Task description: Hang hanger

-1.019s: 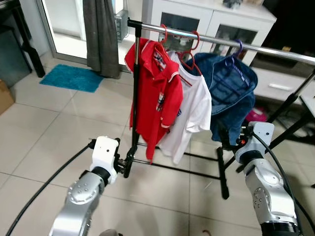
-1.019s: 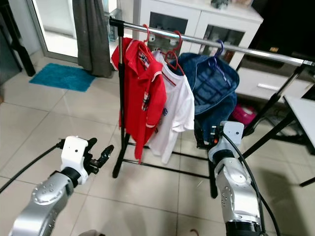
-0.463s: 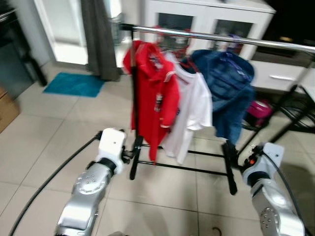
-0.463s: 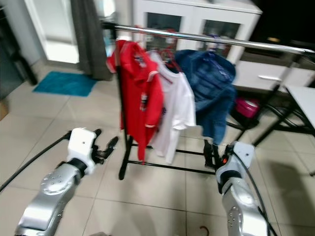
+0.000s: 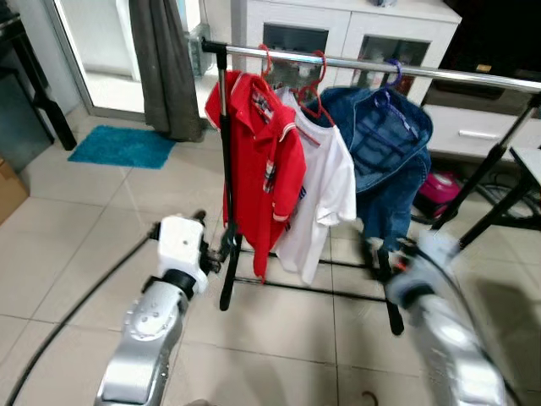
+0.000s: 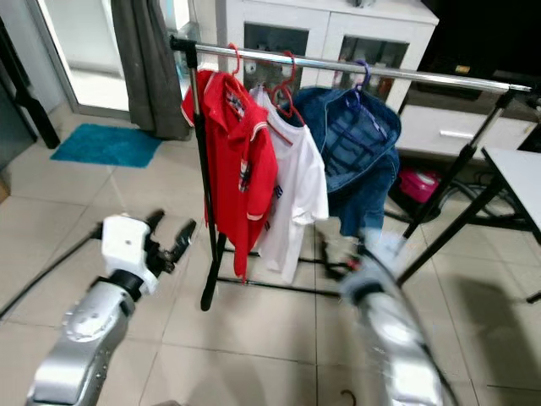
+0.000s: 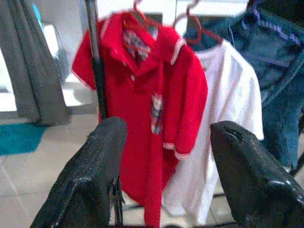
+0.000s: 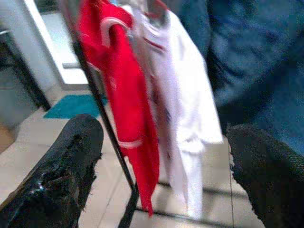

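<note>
A chrome rail (image 5: 355, 61) on a black stand carries a red polo shirt (image 5: 258, 161) and a white T-shirt (image 5: 325, 194) on red hangers (image 5: 314, 89), and a denim jacket (image 5: 393, 152) on a purple hanger (image 5: 390, 76). My left gripper (image 6: 169, 230) is open and empty, low and just left of the stand's left post (image 5: 226, 186). In its wrist view, the left gripper (image 7: 164, 166) faces the red shirt (image 7: 147, 99). My right arm (image 5: 431, 321) is motion-blurred below the jacket. The right gripper (image 8: 161, 175) is open and empty, facing the shirts.
A white glass-door cabinet (image 5: 338, 25) stands behind the rack, a grey curtain (image 5: 165, 68) and a teal mat (image 5: 122, 145) to its left. Black table legs (image 5: 499, 220) and a pink object (image 5: 439, 188) are at right. Tiled floor lies in front.
The camera has shifted. My right arm is moving and now blurs, sitting closer to the rack's base. The left gripper holds about the same place, still open.
</note>
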Available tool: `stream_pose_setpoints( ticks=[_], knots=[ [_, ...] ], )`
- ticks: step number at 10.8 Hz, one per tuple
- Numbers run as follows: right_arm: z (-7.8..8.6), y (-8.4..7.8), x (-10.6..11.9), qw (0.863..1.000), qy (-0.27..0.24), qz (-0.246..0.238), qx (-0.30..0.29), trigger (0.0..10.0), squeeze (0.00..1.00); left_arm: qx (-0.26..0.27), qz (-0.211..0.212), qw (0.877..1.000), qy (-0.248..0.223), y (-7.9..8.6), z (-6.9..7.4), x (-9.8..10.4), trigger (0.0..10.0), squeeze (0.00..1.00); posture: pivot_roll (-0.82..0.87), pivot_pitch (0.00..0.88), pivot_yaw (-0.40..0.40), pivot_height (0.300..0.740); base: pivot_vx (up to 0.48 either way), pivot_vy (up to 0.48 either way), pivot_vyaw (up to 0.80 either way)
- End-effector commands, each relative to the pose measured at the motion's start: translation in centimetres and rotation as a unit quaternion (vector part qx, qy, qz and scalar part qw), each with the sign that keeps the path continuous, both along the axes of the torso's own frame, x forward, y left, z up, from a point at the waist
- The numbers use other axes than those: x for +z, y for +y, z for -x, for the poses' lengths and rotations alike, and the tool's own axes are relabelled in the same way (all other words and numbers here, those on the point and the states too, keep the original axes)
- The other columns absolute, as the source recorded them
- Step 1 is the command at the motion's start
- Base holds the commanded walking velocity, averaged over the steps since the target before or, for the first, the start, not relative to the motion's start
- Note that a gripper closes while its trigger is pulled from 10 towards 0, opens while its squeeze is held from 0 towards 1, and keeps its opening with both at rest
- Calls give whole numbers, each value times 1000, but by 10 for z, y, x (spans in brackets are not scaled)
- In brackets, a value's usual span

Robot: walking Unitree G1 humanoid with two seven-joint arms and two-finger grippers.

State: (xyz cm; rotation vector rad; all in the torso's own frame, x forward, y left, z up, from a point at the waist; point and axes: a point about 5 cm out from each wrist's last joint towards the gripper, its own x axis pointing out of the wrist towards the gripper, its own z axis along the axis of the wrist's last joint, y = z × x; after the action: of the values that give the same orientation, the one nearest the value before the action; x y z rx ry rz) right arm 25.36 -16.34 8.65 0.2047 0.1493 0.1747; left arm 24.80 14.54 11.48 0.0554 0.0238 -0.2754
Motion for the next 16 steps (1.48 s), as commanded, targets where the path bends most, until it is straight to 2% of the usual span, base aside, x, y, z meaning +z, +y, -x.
stream_pose_setpoints(
  ticks=[1, 2, 3, 5, 6, 8, 10, 12, 14, 15, 16],
  knots=[
    [-6, -3, 4, 1000, -7, 30, -3, 10000, 0, -6, -7, 1000, 2, 2, 1, 3, 10000, 0, 14, 0, -46, 740, 398, 0, 800],
    [-10, 0, 9, 999, -17, 34, 0, 10000, 0, -10, -10, 1000, 1, 5, 1, 5, 10000, 0, 8, 8, -36, 740, 416, 0, 800],
    [-10, 5, 18, 999, -33, 10, 1, 10000, 0, -15, -10, 1000, -2, 9, 0, 7, 10000, 0, 3, 10, -23, 740, 416, 0, 800],
    [-12, 15, 28, 998, -63, -6, 27, 10000, 0, -16, -17, 1000, 1, 13, -2, 6, 10000, 0, 20, 0, -31, 740, 422, 0, 0],
    [-15, 18, 28, 998, -61, 0, 23, 10000, 0, -18, -21, 1000, 5, 12, 0, 6, 10000, 0, 24, 0, -33, 740, 424, 0, 0],
    [-14, 13, 38, 996, -92, 6, 7, 10000, 0, -52, -21, 998, 9, 3, 1, 6, 10000, 0, 29, 0, -38, 740, 405, 0, 0],
    [-15, 0, 54, 992, -125, 7, -11, 10000, 0, -64, -14, 998, 13, -1, 1, 4, 10000, 0, 0, 0, -22, 740, 382, 0, -800],
    [-10, 0, 66, 990, -137, 9, 26, 10000, 0, -80, -8, 997, 18, -9, 7, 3, 10000, 0, -15, 27, -33, 740, 379, 0, 0],
    [-10, 1, 71, 991, -127, 4, 50, 10000, 0, -78, -11, 996, 37, -3, 19, -4, 10000, 0, -24, 32, -44, 740, 369, 0, 0],
    [-9, 7, 77, 986, -133, -33, 96, 10000, 1000, -97, -24, 994, 52, -5, 21, -6, 10000, 0, -11, 21, -53, 740, 0, 0, 0],
    [-11, 13, 79, 982, -129, -47, 127, 10000, 1000, -128, -34, 990, 54, -6, 24, -4, 10000, 0, 15, 9, -58, 740, 0, 0, 0]
  ],
)
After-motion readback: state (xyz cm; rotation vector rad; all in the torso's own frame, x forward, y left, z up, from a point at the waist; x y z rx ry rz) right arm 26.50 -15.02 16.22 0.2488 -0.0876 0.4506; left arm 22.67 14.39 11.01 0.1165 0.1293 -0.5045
